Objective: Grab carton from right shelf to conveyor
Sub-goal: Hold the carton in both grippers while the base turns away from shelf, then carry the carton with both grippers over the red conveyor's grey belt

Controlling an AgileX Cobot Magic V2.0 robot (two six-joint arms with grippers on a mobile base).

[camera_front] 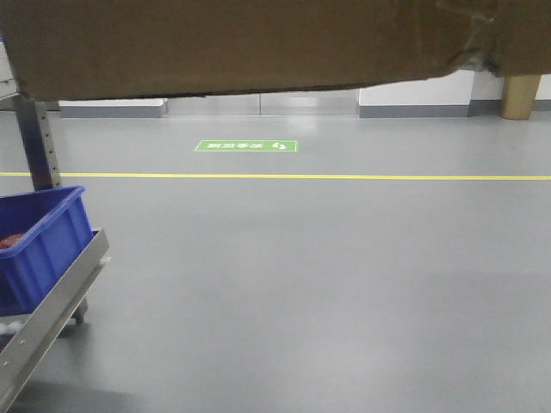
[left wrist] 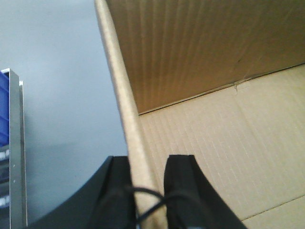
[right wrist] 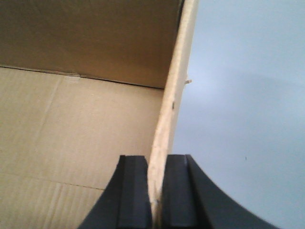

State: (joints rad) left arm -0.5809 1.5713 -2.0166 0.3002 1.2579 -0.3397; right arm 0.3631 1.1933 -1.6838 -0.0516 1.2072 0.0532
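Observation:
The brown cardboard carton [camera_front: 241,43] hangs in the air across the top of the front view, its underside above the floor, tape showing at its right end. My left gripper [left wrist: 147,164] is shut on the carton's left wall [left wrist: 125,95], one finger outside and one inside the open box. My right gripper [right wrist: 156,164] is shut on the carton's right wall [right wrist: 176,95] the same way. Both wrist views look down into the empty carton [right wrist: 71,119]. The right shelf and the conveyor are out of view.
A blue plastic bin [camera_front: 39,245] sits on a metal-edged cart [camera_front: 60,297] at the lower left; its rail shows in the left wrist view [left wrist: 16,152]. A rack post [camera_front: 39,142] stands behind it. A yellow line [camera_front: 344,177] and green sign [camera_front: 246,146] mark the grey floor.

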